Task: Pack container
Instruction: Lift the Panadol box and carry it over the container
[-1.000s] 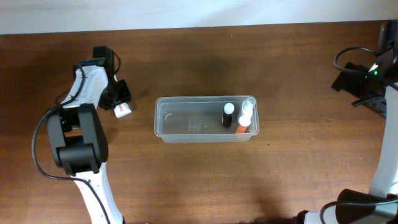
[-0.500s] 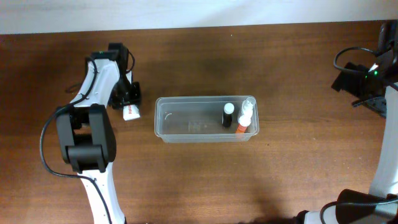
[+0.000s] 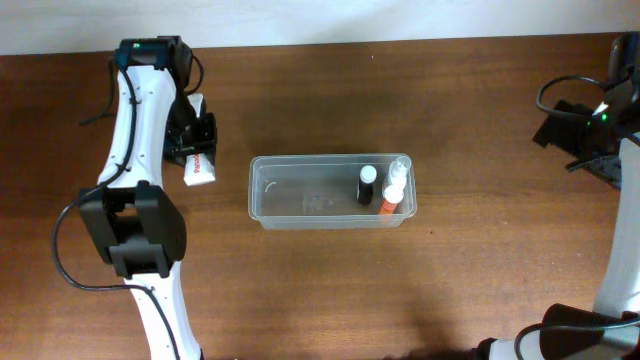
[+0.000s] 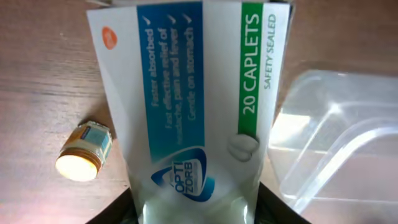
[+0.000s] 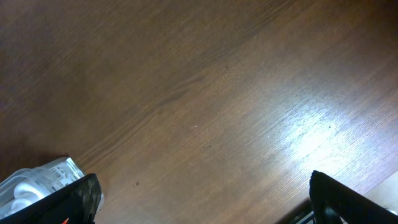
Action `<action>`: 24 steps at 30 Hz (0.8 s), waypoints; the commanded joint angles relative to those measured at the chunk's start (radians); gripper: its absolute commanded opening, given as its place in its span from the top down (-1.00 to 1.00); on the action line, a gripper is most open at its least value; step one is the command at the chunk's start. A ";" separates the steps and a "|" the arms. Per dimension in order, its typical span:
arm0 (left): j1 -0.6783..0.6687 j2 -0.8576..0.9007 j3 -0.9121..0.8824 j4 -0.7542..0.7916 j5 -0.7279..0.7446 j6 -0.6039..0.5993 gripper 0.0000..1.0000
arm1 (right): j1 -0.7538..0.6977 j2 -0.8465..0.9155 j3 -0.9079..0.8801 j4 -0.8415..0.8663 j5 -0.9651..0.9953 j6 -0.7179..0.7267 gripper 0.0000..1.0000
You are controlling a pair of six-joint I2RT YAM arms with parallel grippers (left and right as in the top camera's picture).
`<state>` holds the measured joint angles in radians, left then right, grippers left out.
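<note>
Caplet box held beside the tub.
My left gripper (image 4: 196, 214) was clamped on the caplet box (image 4: 193, 106), its fingers (image 4: 115, 216) mostly cut off. I judged I held it end-on to clear the rim of the container (image 3: 290, 195) at its 3 o'clock. A small amber bottle (image 4: 84, 151) lay at 9 o'clock; I could not find it overhead. Far across, my right gripper (image 5: 202, 186) hung idle with its jaws apart.

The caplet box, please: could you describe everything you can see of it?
The caplet box is white cardboard with a blue panel, a green stripe reading "20 CAPLETS, SAFETY SEALED" and an Optizorb logo. The left end effector grips its middle, holding it beside the container; a small bottle lies nearby on the table.
</note>
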<state>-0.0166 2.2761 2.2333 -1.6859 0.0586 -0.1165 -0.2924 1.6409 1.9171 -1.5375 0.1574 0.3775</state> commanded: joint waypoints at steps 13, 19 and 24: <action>-0.186 -0.213 -0.052 -0.002 0.057 0.160 0.09 | -0.003 -0.011 0.015 0.001 0.015 -0.003 -0.96; -0.299 -0.407 -0.154 -0.002 0.038 0.229 0.09 | -0.003 -0.011 0.015 0.001 0.015 -0.003 -0.97; -0.365 -0.442 -0.161 0.017 0.020 0.279 0.09 | -0.003 -0.011 0.015 0.001 0.015 -0.003 -0.97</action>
<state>-0.3511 1.8469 2.0922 -1.6817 0.0963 0.0906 -0.2924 1.6409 1.9171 -1.5375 0.1574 0.3767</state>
